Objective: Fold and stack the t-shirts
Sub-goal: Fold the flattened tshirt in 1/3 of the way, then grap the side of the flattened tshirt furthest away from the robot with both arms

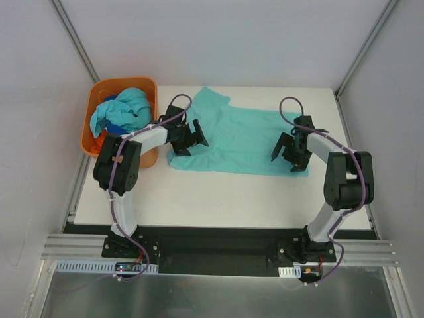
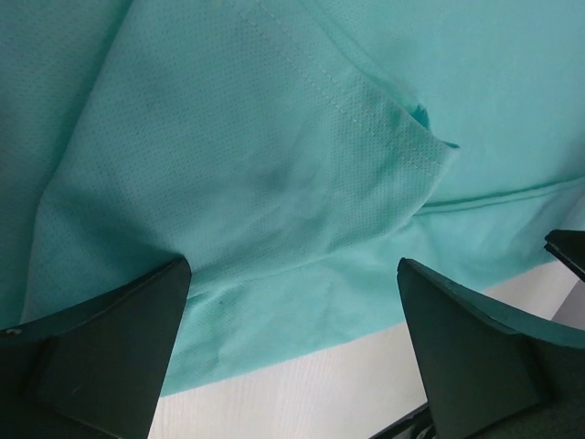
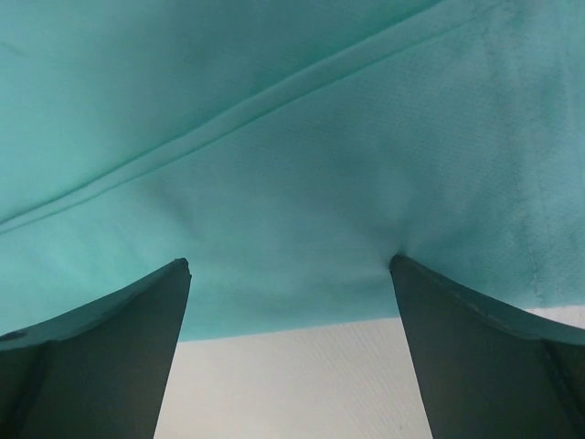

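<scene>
A teal-green t-shirt lies spread on the white table, a sleeve pointing to the back left. My left gripper is open over the shirt's near left corner; its wrist view shows the cloth between the wide-apart fingers, tips on the fabric just past the hem. My right gripper is open over the near right corner; its fingers rest on the cloth at the hem edge. More shirts, light aqua, blue and orange-red, lie bunched in the basket.
An orange plastic basket stands at the back left corner of the table, next to the left arm. Bare white table lies in front of the shirt. Grey walls and metal posts enclose the table.
</scene>
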{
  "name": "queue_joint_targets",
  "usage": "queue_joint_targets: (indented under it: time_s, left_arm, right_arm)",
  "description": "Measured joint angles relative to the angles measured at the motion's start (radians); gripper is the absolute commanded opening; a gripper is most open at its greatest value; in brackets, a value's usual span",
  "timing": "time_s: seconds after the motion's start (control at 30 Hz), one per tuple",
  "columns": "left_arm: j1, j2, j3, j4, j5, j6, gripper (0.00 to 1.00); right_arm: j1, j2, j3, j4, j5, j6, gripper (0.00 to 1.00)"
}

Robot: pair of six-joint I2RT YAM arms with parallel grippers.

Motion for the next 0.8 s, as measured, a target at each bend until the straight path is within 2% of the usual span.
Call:
queue_joint_targets:
  time_s: [0.23, 0.43, 0.57, 0.7, 0.8]
  left_arm:
    - [-0.029, -0.175, -0.254, 0.067, -0.025, -0.043, 0.99]
    - [-0.166, -0.474, -0.572, 0.08, -0.122, -0.128, 0.99]
    - [-0.219, -0.665, -0.735, 0.077, -0.15, -0.211, 0.99]
    - [-0.235, -0.761, -0.77, 0.017, -0.166, -0.229, 0.99]
    - [-0.236, -0.766, -0.716, -0.038, -0.183, -0.205, 0.99]
  right_arm:
    - [0.0, -0.207, -0.235, 0.079, -0.015, 0.043, 0.97]
    - [0.0, -0.524, -0.503, 0.05, -0.011, 0.135, 0.97]
    - [0.002, -0.722, -0.614, -0.016, -0.009, 0.179, 0.97]
    - [0.011, -0.856, -0.624, -0.158, 0.001, 0.193, 0.97]
    - [0.014, -0.911, -0.549, -0.254, 0.033, 0.184, 0.97]
